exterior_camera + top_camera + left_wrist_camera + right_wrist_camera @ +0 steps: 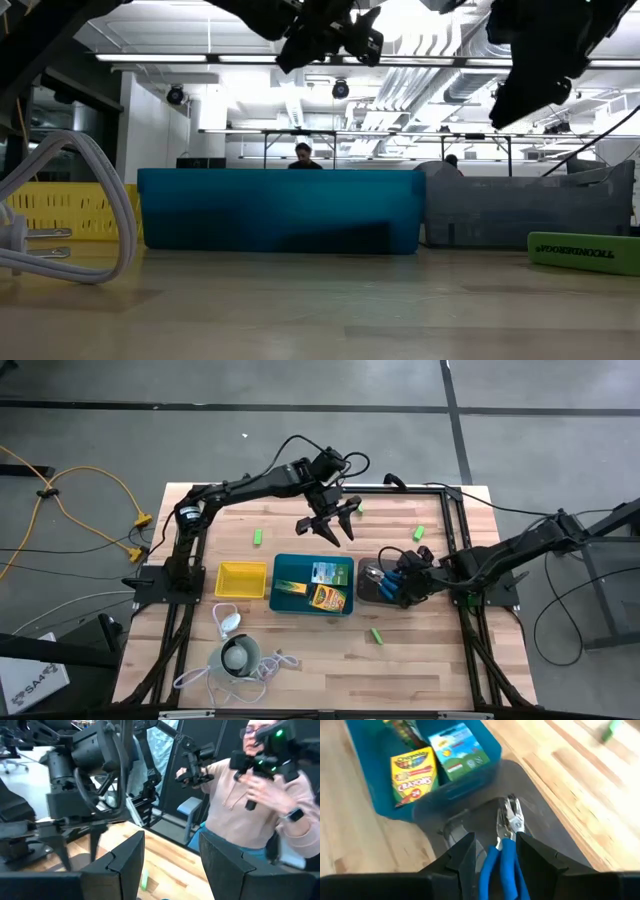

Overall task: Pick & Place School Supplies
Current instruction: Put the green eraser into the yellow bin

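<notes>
Blue-handled pliers [502, 852] lie in the grey tray under the right end effector [495, 847]; left end effector [328, 525] hangs apart.

Three trays: yellow tray [241, 580], teal tray [283, 573], grey tray [366, 592]. Four green blocks [258, 537]. Two crayon boxes [328, 598].

Two dark jointed arms [250, 485], black angular pincer fingers [120, 865]

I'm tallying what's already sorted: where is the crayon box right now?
In the high view, the crayon box lies inside the teal tray at the table's middle, just below the green-and-white pack, with the grey tray to its right.
</notes>
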Controlling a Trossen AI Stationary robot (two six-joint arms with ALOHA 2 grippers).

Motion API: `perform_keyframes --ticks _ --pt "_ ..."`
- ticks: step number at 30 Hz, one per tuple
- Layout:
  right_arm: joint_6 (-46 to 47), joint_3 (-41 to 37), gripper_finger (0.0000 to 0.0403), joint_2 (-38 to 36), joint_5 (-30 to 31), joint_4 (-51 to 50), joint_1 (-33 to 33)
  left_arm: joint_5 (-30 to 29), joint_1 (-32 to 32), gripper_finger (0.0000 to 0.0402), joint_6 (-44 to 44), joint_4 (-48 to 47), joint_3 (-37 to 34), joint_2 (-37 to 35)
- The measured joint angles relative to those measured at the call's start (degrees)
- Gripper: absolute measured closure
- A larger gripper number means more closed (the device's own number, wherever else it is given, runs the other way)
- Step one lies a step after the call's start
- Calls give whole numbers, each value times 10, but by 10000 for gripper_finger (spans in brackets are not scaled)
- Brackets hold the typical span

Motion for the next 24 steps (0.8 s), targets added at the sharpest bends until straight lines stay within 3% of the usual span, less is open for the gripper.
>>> perform_keyframes --ticks 6,16,24 --pt "-37 1 272 -6 -28 31 0 -52 -10 218 11 -21 0 -38" --pt "-94 0 272 -4 -54 103 -2 -122 -23 218 143 -215 0 -102" --pt "-90 0 272 -4 -30 76 -100 -162 -34 218 143 -274 0 -104"
